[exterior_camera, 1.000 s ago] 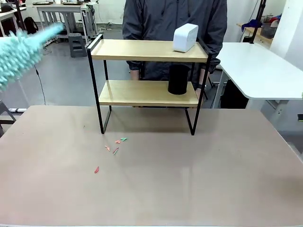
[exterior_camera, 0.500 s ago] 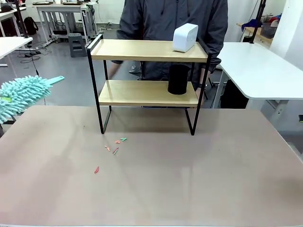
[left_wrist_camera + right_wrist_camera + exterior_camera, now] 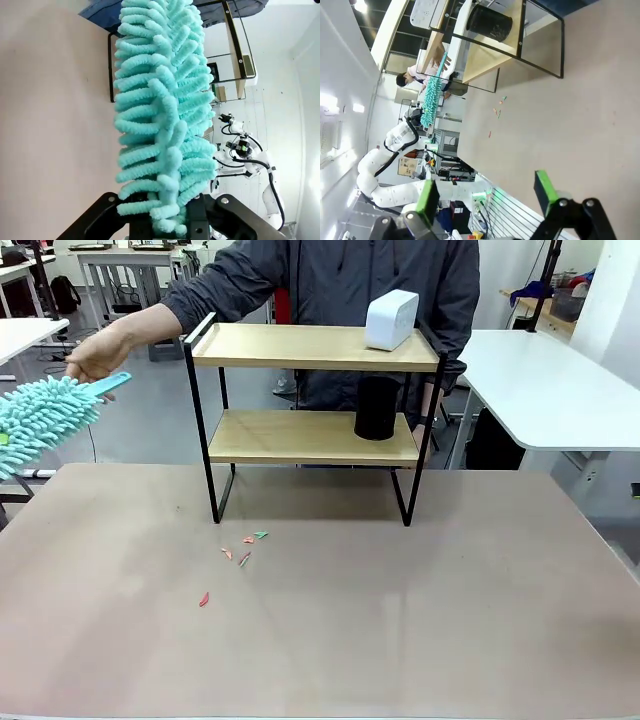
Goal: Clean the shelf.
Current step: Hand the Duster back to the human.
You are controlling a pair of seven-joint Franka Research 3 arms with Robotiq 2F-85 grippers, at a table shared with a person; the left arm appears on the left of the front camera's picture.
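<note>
A: Front view?
B: The shelf (image 3: 312,405), two pale wooden boards in thin black metal, stands at the table's far edge. Left of the shelf, a person's hand (image 3: 97,352) touches the fluffy teal duster (image 3: 45,418).
A: Left wrist?
B: Left claw (image 3: 167,222) pinches the duster's noodly base.
A: Right wrist?
B: Right claw (image 3: 487,192) spread wide, green pads empty, facing the shelf.

One shelf (image 3: 310,390), one duster (image 3: 45,418), five scraps (image 3: 243,548).
</note>
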